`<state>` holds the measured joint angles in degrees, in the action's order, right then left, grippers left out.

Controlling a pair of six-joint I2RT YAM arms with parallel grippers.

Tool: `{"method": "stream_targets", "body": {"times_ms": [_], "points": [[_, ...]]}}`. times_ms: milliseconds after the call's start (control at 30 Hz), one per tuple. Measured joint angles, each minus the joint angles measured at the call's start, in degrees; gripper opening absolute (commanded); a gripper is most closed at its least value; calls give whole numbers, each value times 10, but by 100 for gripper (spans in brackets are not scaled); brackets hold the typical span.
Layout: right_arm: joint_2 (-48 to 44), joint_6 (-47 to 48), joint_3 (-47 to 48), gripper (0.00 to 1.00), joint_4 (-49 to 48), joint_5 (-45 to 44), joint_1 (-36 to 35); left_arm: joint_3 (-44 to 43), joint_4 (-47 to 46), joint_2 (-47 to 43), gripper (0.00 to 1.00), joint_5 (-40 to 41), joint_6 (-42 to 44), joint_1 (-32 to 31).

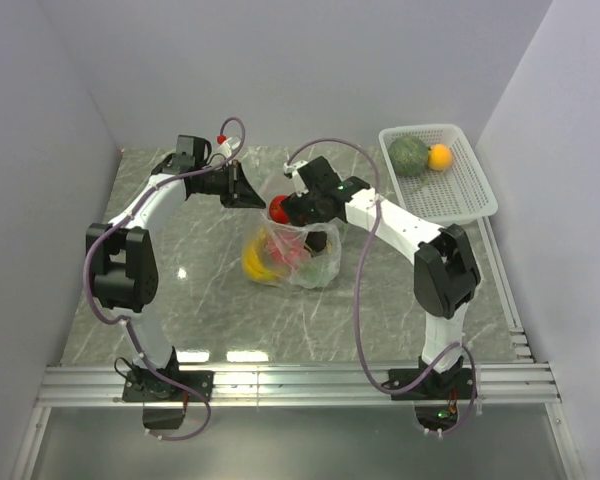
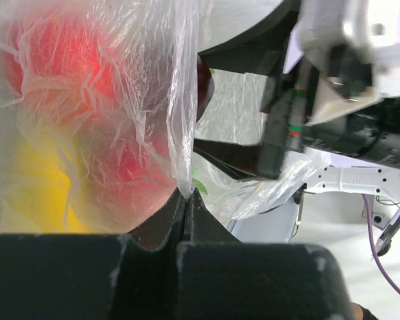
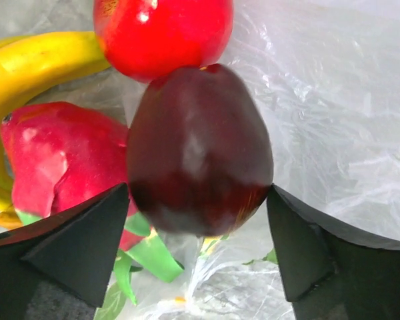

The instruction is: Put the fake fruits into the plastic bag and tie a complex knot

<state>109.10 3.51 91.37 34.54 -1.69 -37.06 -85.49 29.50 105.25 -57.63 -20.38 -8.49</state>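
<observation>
Fruits already lie in the plastic bag (image 1: 300, 255) at the table's middle, whose rim the left gripper (image 2: 187, 200) pinches tightly to keep the mouth open, while the right gripper (image 3: 199, 227), spread wide, frames a dark red fruit (image 3: 199, 150) above it, seemingly releasing.

Left end effector (image 1: 252, 195) pinched closed; right end effector (image 1: 286, 209) apparently spread wide, arms converging.

Six fruits (image 3: 199, 150), one bag (image 1: 315, 262), one basket (image 1: 470, 190)

banana (image 3: 33, 63) cut off, bagged fruits (image 2: 73, 113) blurred
</observation>
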Motion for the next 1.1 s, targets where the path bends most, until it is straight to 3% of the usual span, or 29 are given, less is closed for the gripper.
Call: {"method": "stream_targets", "body": {"times_ms": [333,500,600,800,1000,1100], "points": [[-124,2,29,100,35,134,34,0,3,0,0,0,1,0],[-208,6,32,100,40,282,150,0,3,0,0,1,0,0],[-219,-5,58,100,42,299,241,0,2,0,1,0,0,0],[-100,-62,197,99,33,199,368,0,1,0,0,1,-1,0],[84,-119,305,95,21,90,428,1,-3,0,1,0,-3,0],[141,-146,318,86,5,61,447,7,-7,0,1,0,-3,0]]}}
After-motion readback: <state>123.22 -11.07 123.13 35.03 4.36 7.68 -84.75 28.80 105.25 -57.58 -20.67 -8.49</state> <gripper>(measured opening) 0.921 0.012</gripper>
